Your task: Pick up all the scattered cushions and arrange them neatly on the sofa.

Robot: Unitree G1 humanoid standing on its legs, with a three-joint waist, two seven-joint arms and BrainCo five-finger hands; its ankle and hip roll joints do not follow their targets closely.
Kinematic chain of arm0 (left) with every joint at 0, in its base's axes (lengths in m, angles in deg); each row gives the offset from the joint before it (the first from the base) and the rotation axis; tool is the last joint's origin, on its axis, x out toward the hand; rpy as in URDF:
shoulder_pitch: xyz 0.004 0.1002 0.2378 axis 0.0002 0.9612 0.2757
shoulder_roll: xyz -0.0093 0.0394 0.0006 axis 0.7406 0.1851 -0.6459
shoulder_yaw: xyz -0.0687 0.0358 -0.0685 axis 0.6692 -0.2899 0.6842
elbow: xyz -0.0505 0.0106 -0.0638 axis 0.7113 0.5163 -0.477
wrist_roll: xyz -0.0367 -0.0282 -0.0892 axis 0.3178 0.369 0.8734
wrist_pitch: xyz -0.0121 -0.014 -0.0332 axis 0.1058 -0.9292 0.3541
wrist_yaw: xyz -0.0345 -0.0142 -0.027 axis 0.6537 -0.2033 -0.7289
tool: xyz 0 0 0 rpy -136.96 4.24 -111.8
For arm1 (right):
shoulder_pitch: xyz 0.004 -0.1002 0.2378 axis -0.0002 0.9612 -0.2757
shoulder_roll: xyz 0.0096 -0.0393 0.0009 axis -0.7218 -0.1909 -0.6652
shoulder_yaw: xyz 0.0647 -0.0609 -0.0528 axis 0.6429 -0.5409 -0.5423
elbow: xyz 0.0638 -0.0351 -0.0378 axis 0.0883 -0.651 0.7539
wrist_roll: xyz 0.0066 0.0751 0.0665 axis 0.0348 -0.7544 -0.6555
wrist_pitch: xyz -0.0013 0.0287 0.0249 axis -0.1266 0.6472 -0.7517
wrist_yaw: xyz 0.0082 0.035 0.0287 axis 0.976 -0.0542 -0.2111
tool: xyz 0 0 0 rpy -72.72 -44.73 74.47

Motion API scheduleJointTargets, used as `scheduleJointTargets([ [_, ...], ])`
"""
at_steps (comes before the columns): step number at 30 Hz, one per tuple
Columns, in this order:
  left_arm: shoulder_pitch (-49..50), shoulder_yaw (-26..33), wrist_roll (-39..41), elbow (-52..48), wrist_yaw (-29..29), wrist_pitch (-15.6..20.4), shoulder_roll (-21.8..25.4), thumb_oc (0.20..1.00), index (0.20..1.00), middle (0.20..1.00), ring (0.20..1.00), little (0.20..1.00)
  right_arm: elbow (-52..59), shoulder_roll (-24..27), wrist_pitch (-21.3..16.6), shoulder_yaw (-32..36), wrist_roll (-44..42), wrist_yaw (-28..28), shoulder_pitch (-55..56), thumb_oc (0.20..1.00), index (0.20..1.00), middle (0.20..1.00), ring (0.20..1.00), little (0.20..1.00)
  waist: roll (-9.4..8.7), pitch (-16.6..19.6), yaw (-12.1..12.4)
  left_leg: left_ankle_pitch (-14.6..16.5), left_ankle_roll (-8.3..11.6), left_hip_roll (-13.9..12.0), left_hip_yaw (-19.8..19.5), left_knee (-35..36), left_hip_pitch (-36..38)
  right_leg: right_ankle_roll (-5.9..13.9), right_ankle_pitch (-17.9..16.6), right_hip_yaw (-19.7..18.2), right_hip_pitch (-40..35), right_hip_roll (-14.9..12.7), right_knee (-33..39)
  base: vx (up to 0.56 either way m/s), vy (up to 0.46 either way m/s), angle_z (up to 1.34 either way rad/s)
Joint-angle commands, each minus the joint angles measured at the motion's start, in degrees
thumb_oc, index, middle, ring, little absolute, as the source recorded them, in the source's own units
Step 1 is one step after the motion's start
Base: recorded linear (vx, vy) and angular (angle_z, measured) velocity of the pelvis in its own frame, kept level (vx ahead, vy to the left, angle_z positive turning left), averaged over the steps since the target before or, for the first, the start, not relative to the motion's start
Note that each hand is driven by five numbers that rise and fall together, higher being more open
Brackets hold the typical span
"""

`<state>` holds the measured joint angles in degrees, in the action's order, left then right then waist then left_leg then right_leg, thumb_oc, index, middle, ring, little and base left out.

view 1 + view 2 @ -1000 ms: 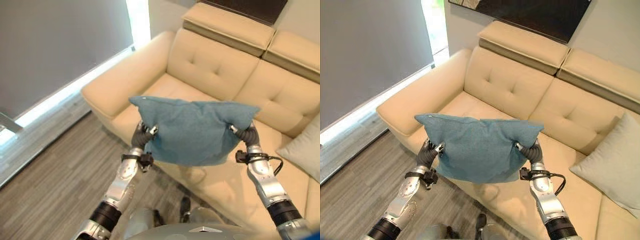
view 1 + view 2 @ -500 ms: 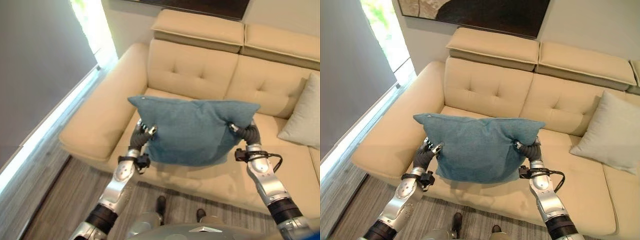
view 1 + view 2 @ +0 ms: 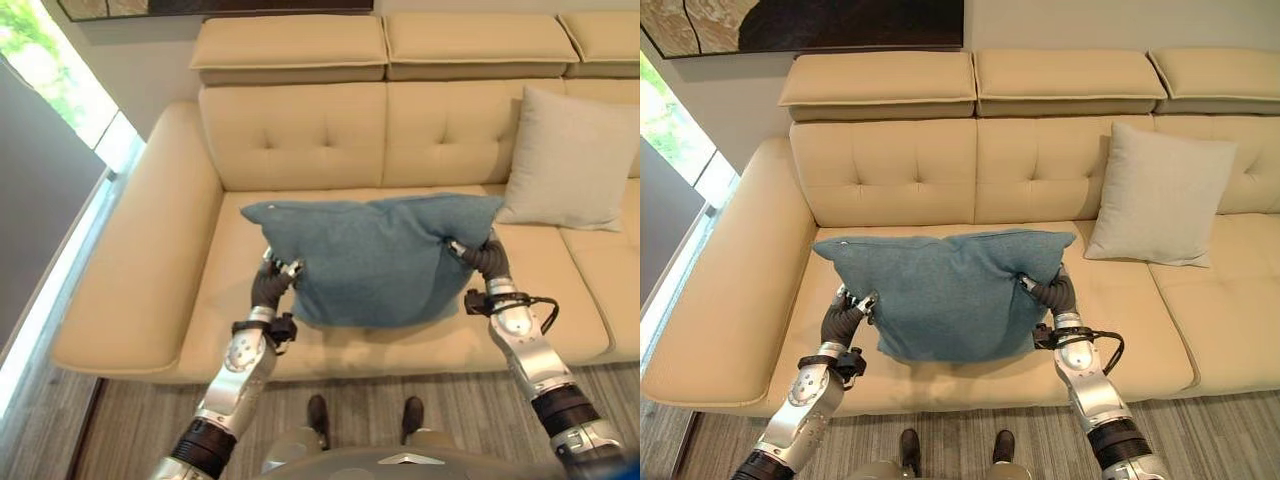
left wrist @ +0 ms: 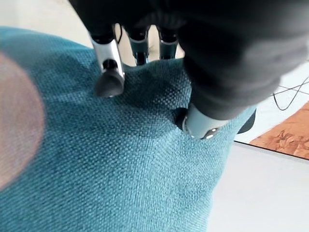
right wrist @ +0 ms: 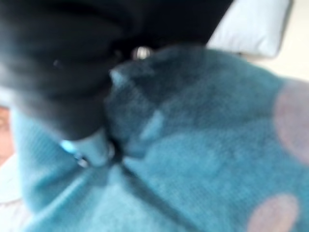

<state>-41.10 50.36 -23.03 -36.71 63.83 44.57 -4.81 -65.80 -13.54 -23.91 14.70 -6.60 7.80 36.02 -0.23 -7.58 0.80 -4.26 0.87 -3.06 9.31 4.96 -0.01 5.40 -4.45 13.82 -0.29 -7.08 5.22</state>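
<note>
Fingers pinching teal cushion

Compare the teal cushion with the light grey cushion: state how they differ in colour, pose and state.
The teal cushion is dark blue-green; the light grey cushion is pale. The teal one is held up over the seat, gripped by the left hand and right hand; the grey one rests on the beige sofa, leaning upright against the backrest. The teal one is creased where it is gripped; the grey one looks smooth. Both are square fabric cushions.
</note>
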Motion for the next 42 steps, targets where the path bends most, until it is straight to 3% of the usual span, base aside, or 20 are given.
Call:
scheduleJointTargets([
  [1, -4.63, -2.05, -2.48, -7.09, -3.42, 4.78, 0.64, 0.200, 0.200, 0.200, 0.200, 0.200, 6.36, -0.61, -4.84, 1.43, -1.18, -0.42, -2.89, 0.200, 0.200, 0.200, 0.200, 0.200, -1.53, 3.79, -0.08, 9.52, 2.26, 0.36, -3.23, -5.37, -1.01, 0.29, 7.15, -0.53, 0.85, -0.12, -6.17, 0.03, -0.137, 0.12],
  [3, -5.32, -2.40, -2.29, -6.84, -3.47, 4.63, 0.39, 0.200, 0.200, 0.200, 0.200, 0.200, 6.60, -0.41, -4.90, 2.17, -1.31, -0.27, -2.10, 0.200, 0.200, 0.200, 0.200, 0.200, -1.61, 3.31, -0.51, 9.76, 2.92, -0.11, -3.78, -7.53, -1.87, -0.44, 7.94, -0.36, 0.62, 0.18, -6.42, 0.01, -0.160, 0.22],
  [7, -7.02, -3.56, -1.34, -6.23, -3.41, 4.67, -0.45, 0.200, 0.200, 0.200, 0.200, 0.200, 7.38, 0.82, -5.31, 3.63, -1.94, 0.57, -1.73, 0.200, 0.200, 0.200, 0.200, 0.200, -2.54, 0.98, -1.31, 10.67, 4.45, -0.41, -4.75, -20.62, -8.61, -2.14, 9.30, 0.33, 0.09, -0.13, -7.35, -0.03, -0.106, 0.50],
  [8, -7.23, -3.83, -1.06, -6.09, -3.43, 4.34, -0.79, 0.200, 0.200, 0.200, 0.200, 0.200, 7.46, 0.82, -5.12, 4.07, -2.62, 0.78, -1.41, 0.200, 0.200, 0.200, 0.200, 0.200, -2.65, 0.89, -1.55, 11.12, 4.10, -0.90, -3.99, -21.11, -10.06, -2.25, 10.00, 0.98, -0.47, 0.00, -7.44, 0.06, -0.034, 0.27],
  [11, -8.46, -4.52, -1.69, -6.22, -2.91, 3.74, -0.84, 0.200, 0.200, 0.200, 0.200, 0.200, 7.30, 1.02, -4.72, 4.71, -2.66, 1.63, -1.19, 0.200, 0.200, 0.200, 0.200, 0.200, -3.06, 1.25, -0.97, 7.85, 3.64, -1.46, -1.59, -16.49, -14.23, -1.51, 10.50, 1.66, -2.35, 0.27, -6.32, 0.15, 0.030, 0.29],
  [13, -8.68, -4.45, -1.88, -6.24, -2.65, 3.75, -0.74, 0.200, 0.200, 0.200, 0.200, 0.200, 7.21, 0.95, -4.63, 4.66, -2.64, 1.72, -1.45, 0.200, 0.200, 0.200, 0.200, 0.200, -2.99, 1.44, -0.70, 7.66, 3.61, -1.39, -2.28, -16.13, -14.19, -1.46, 10.69, 1.18, -2.28, 0.46, -6.31, 0.20, 0.129, 0.06],
  [16, -8.16, -4.51, -1.56, -6.73, -2.92, 3.85, -0.47, 0.200, 0.200, 0.200, 0.200, 0.200, 6.73, 0.31, -4.51, 4.24, -2.13, 1.35, -1.82, 0.200, 0.200, 0.200, 0.200, 0.200, -2.71, 2.14, -0.51, 8.18, 3.07, -0.95, -3.28, -13.89, -11.60, -0.83, 11.14, -0.04, -2.56, 0.19, -7.22, 0.20, 0.155, -0.37],
  [20, -7.84, -3.98, -1.90, -7.27, -3.13, 3.78, 0.78, 0.200, 0.200, 0.200, 0.200, 0.200, 6.29, -0.69, -4.20, 3.31, -1.70, 0.57, -2.87, 0.200, 0.200, 0.200, 0.200, 0.200, -3.48, 2.81, 0.54, 10.95, 1.19, -0.02, -1.61, -14.46, -9.61, 0.76, 10.89, -2.17, -2.20, -1.73, -8.77, 0.15, 0.178, -0.49],
  [23, -7.49, -3.05, -1.85, -7.74, -3.21, 3.77, 2.08, 0.200, 0.200, 0.200, 0.200, 0.200, 6.22, -1.86, -4.18, 2.68, -1.22, 0.03, -4.10, 0.200, 0.200, 0.200, 0.200, 0.200, -3.02, 1.67, 0.67, 12.25, -1.53, 0.80, -0.28, -13.42, -7.35, 3.90, 6.70, -4.76, 4.05, -4.48, -19.98, 0.08, 0.208, -0.48],
  [25, -7.47, -2.72, -2.07, -7.67, -3.48, 3.99, 2.52, 0.200, 0.200, 0.200, 0.200, 0.200, 6.69, -2.31, -4.54, 3.01, -1.11, -0.14, -4.06, 0.200, 0.200, 0.200, 0.200, 0.200, -2.71, 1.06, 0.22, 12.57, -2.17, 1.18, -0.77, -12.50, -6.39, 4.08, 6.36, -7.07, 7.21, -4.01, -23.30, 0.06, 0.098, -0.45],
  [29, -7.49, -2.20, -2.12, -7.45, -3.88, 4.55, 2.07, 0.200, 0.200, 0.200, 0.200, 0.200, 6.55, -1.73, -4.42, 2.90, -0.78, -0.39, -4.42, 0.200, 0.200, 0.200, 0.200, 0.200, -2.97, 0.31, -1.02, 13.71, -1.51, 2.06, -2.07, -10.63, -3.53, 3.01, 6.06, -6.64, 10.55, -3.40, -14.02, 0.13, -0.037, 0.03],
  [30, -7.34, -1.75, -2.66, -7.25, -3.62, 4.80, 2.13, 0.200, 0.200, 0.200, 0.200, 0.200, 6.02, -1.92, -4.75, 3.39, -0.65, 0.17, -4.41, 0.200, 0.200, 0.200, 0.200, 0.200, -2.81, 0.01, -1.45, 13.92, -1.41, 1.77, -2.79, -11.03, -3.25, 3.75, 5.15, -7.79, 11.48, -3.47, -14.21, 0.11, -0.077, 0.30],
  [33, -7.80, -2.21, -2.57, -6.86, -3.62, 5.10, 1.45, 0.200, 0.200, 0.200, 0.200, 0.200, 6.25, -1.54, -4.76, 3.63, -0.54, 0.17, -3.81, 0.200, 0.200, 0.200, 0.200, 0.200, -3.98, -0.10, -1.32, 14.54, -0.90, 2.15, -3.77, -12.97, -3.64, 3.03, 5.03, -7.86, 9.35, -3.11, -12.62, 0.08, -0.096, 0.51],
  [42, -10.16, -1.30, -5.19, -8.45, -2.30, 5.01, 1.26, 0.200, 0.200, 0.200, 0.200, 0.200, 8.14, -0.06, -4.86, 6.13, -0.04, 0.95, -1.47, 0.200, 0.200, 0.200, 0.200, 0.200, -3.85, 2.46, -1.71, 12.98, 1.23, 0.70, -5.12, -8.56, -1.03, 1.45, 6.30, -3.69, 2.81, -1.52, -6.78, 0.09, -0.097, 0.23],
])
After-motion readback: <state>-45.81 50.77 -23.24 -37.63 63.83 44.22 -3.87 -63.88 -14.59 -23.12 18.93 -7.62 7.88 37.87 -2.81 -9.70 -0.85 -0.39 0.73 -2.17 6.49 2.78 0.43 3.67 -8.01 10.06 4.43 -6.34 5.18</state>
